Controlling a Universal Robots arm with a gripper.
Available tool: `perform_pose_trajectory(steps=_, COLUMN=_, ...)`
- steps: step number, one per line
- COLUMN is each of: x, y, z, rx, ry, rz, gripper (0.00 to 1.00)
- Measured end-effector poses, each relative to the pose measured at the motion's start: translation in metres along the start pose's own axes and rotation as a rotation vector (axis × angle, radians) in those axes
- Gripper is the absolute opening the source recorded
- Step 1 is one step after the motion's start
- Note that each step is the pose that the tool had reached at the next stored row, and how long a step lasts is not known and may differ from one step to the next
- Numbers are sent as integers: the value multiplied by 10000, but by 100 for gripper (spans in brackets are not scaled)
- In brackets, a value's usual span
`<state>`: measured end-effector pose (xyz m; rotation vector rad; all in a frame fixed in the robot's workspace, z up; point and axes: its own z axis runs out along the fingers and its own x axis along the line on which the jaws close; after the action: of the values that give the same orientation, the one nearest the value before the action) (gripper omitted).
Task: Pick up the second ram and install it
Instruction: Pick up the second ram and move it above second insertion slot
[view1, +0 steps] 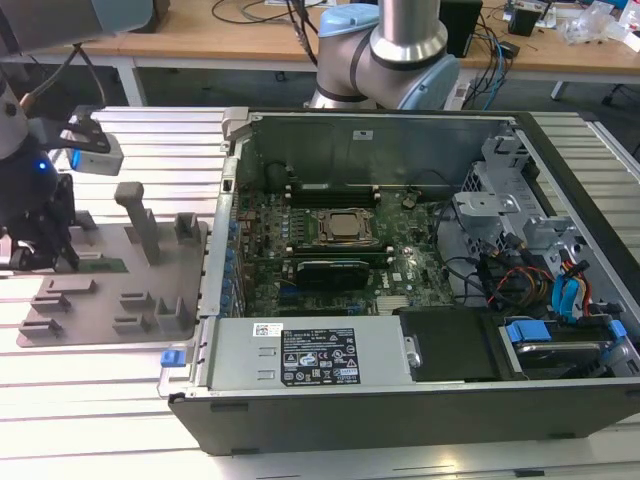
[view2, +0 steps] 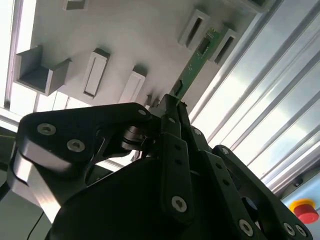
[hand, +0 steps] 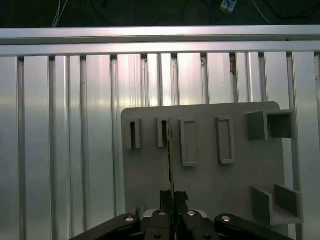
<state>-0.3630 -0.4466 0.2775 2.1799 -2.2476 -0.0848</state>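
the pincer (view1: 42, 252) hangs over a grey tray (view1: 150, 300) on the slatted counter (view1: 100, 400), at the exterior view's left. in both wrist views its fingers are clenched on the near end of the ram (view2: 197, 60). the ram is a thin green stick that is held on edge above the tray. its far end hangs above two grey slotted holders (view2: 194, 29).

in the first wrist view the ram (hand: 170, 160) shows edge-on as a thin line running from the pincer (hand: 172, 196) to the holders.

the open case (view1: 400, 420) lies just beside the tray, toward the exterior view's right. its motherboard (view1: 400, 280) and processor (view1: 345, 228) are exposed. a black-and-white label (view1: 318, 357) sits on the power supply, its print too small to make out.
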Motion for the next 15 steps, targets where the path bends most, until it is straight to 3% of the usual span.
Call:
perform_pose_trajectory(steps=11, x=-11, y=17, z=-367, rx=0, ry=0, rz=0, gripper=13)
perform_pose_trajectory(steps=15, x=-17, y=25, z=-540, rx=0, ry=0, rz=0, gripper=13)
